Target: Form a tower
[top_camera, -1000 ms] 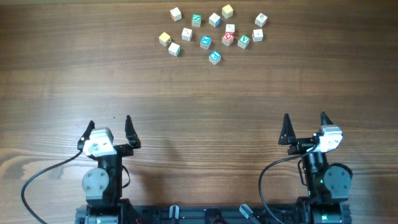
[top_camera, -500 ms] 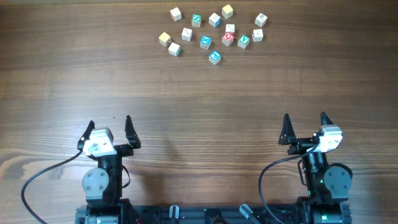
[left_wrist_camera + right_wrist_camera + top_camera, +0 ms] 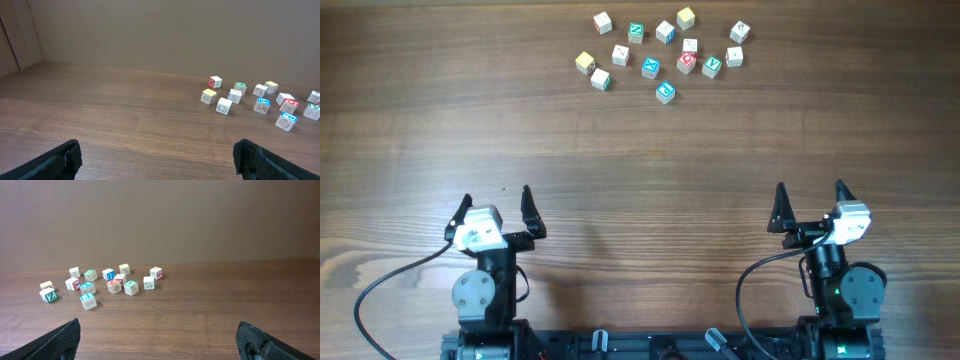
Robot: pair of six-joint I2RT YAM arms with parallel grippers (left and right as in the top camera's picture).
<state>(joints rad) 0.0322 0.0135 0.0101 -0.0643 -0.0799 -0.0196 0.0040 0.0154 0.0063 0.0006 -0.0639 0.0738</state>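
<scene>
Well ahead of left gripper and right gripper, both parked wide and empty, seemingly awaiting a first pick: loose cubes, unstacked.

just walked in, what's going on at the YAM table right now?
Nothing is being handled at the moment. The left gripper and right gripper both sit open and empty at the near side of the wooden table. The letter cubes lie in a loose cluster at the far side, well away from both arms. As far as the views show, each cube sits singly on the wood, so no stacking has started.
</scene>
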